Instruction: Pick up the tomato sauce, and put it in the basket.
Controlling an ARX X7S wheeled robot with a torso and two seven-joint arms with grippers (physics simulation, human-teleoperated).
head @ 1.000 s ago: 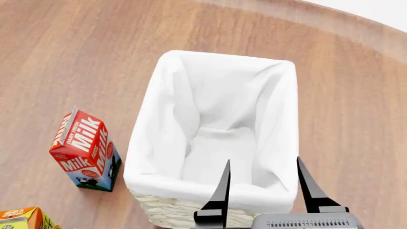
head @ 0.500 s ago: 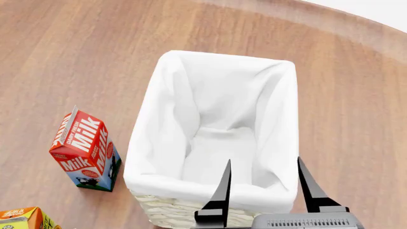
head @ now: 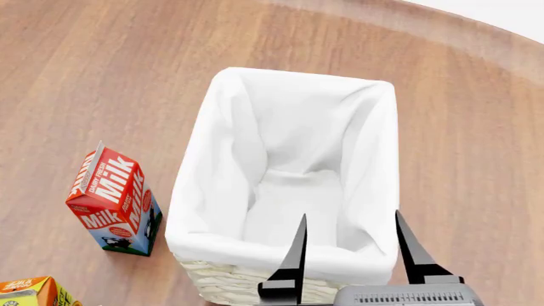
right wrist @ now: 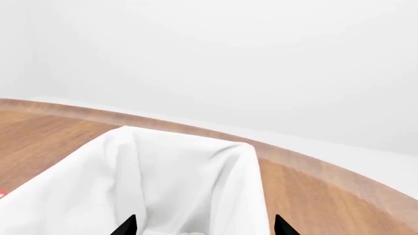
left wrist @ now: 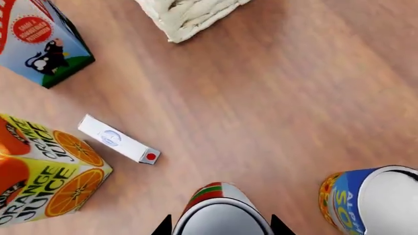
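The tomato sauce (left wrist: 219,215), a tin with a red and green label and a silver-grey top, fills the space between the two black fingertips of my left gripper (left wrist: 220,227). The tips hug its sides, shut on it. One wicker corner of the basket (left wrist: 189,14) lies ahead of it across bare table. In the head view the basket (head: 216,159) is cream-white with a white cloth lining and holds nothing. My right gripper (head: 350,217) hangs open over the basket's near end, empty; the left gripper is out of that view. The right wrist view looks along the lining (right wrist: 170,166) between the right gripper's (right wrist: 205,223) spread tips.
A milk carton (head: 114,201) stands left of the basket, with an orange juice carton (head: 30,292) nearer me. Near the tomato sauce are a small white box (left wrist: 117,139) lying flat and a blue-and-yellow can (left wrist: 372,200). The round wooden table's edge (head: 476,38) curves at the back right.
The right gripper's fingers have edged very slightly in the head view. The basket and cartons have not moved.
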